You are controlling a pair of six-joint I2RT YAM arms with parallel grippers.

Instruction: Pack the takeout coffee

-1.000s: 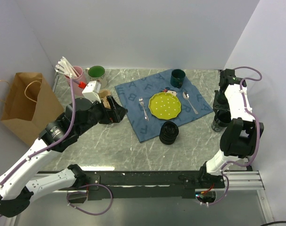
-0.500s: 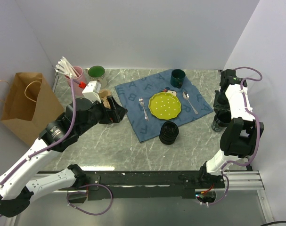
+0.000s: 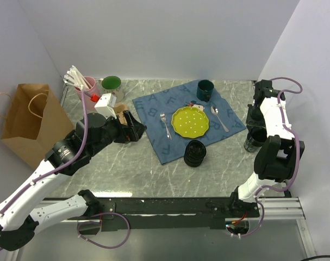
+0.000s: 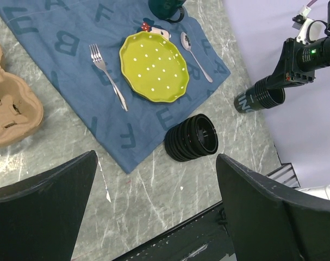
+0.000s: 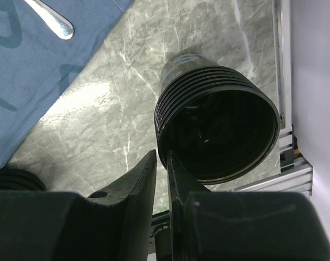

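**A:** Where is the right-hand cup [image 5: 219,136] against the right gripper [image 5: 162,154]?

**B:** Right at the fingertips. It stands upright with its mouth open upward. One finger sits just outside the rim and the other lies over the rim's near-left edge. The fingers are narrow, with only a slit between them. Whether they pinch the wall, I cannot tell.

**A:** And the second cup [image 4: 192,138]?

**B:** It is ahead of the left gripper [image 4: 156,156], in line with the gap between its fingers and well apart from them, at the near edge of the blue cloth [image 4: 61,49]. Those fingers stand wide, holding nothing.

**A:** Anything different from a second ago?

**B:** Hardly. Both cups sit where they sat. The left arm has not moved, and the right arm has barely shifted.

**A:** Room to move?

**B:** It is tight beyond the right fingers: the rail [image 5: 278,54] at the table [image 3: 132,163] edge and the side wall [image 5: 317,81] are just beside that cup. Toward the cloth there is bare marble. Left of the left fingers, the cardboard carrier [image 4: 7,103] lies just beside the cloth.
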